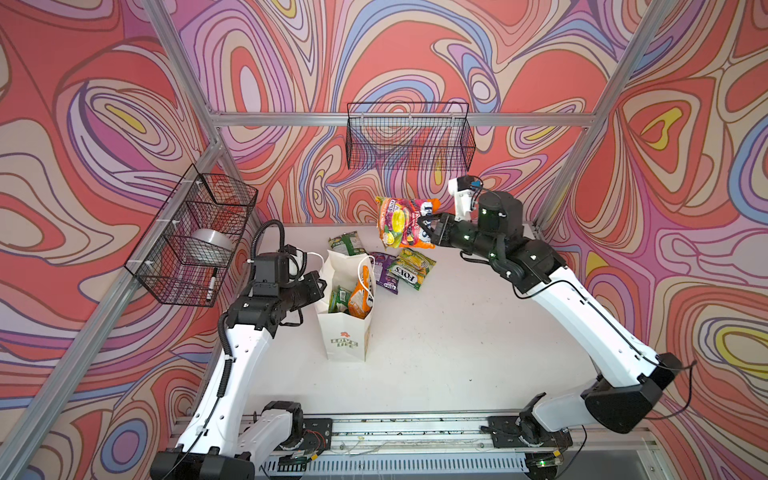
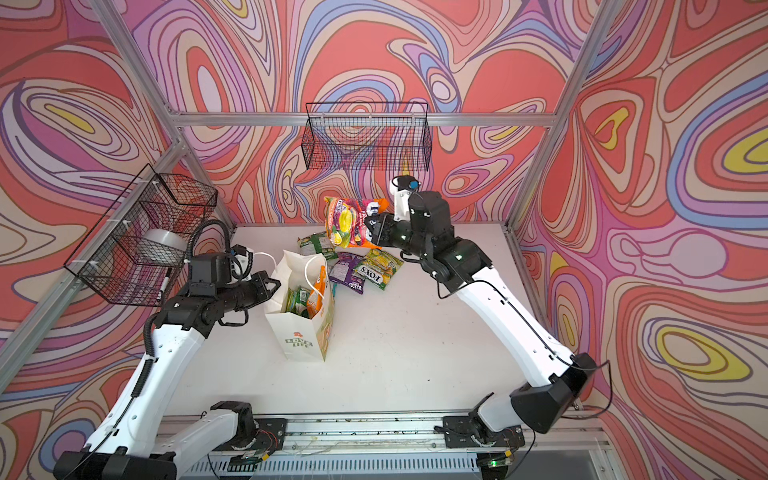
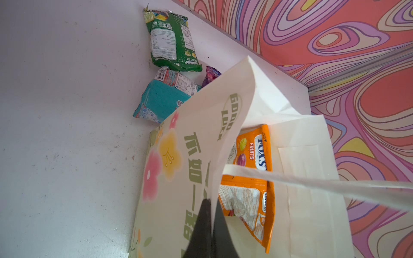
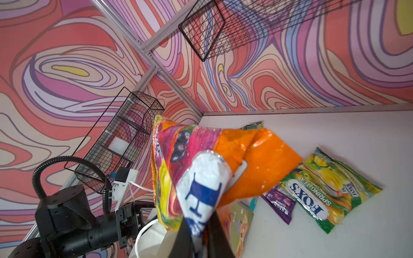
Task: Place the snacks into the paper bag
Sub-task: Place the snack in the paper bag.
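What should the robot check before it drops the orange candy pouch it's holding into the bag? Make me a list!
1. Right claw shut on orange pouch: ok.
2. Left claw pinching the bag rim: ok.
3. Bag upright, mouth open: ok.
4. Pouch over the mouth: not ok; it hangs beside the bag, not above it.
5. Room left inside: cannot tell; snacks stand in it.

The paper bag (image 1: 341, 326) reads "LOVE LIFE", yellow-green pouch (image 4: 330, 189) "FOX'S SPRING TEA", orange pouch (image 3: 250, 152) "FOX'S FRUITS".
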